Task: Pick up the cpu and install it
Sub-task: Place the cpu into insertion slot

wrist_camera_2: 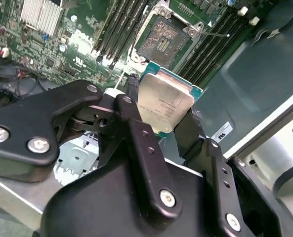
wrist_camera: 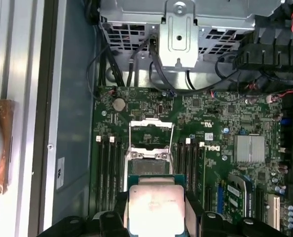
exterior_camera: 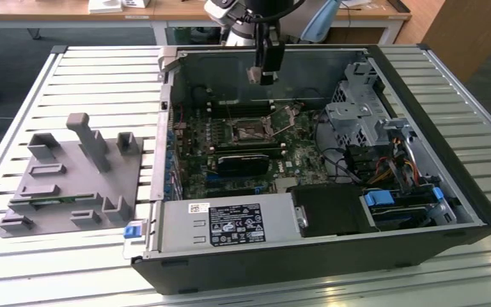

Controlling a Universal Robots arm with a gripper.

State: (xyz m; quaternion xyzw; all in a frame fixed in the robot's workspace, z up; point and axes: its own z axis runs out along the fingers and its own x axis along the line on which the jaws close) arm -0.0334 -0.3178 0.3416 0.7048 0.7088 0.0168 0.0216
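We see the black gripper (wrist_camera_2: 162,112) clamped on the cpu (wrist_camera_2: 167,98), fingers pressing two opposite edges and the chip's silver top showing. In the exterior view the gripper hangs inside the open computer case (exterior_camera: 450,192), above the motherboard (wrist_camera: 220,123). The bare socket (wrist_camera: 150,148) lies below, apart from the chip.

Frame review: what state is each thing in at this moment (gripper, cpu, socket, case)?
gripper: shut on the cpu, raised above the motherboard.
cpu: clamped by two opposite edges, off the board, not seated.
socket: open and empty, contacts exposed.
computer case: lying flat, side open, inside exposed.
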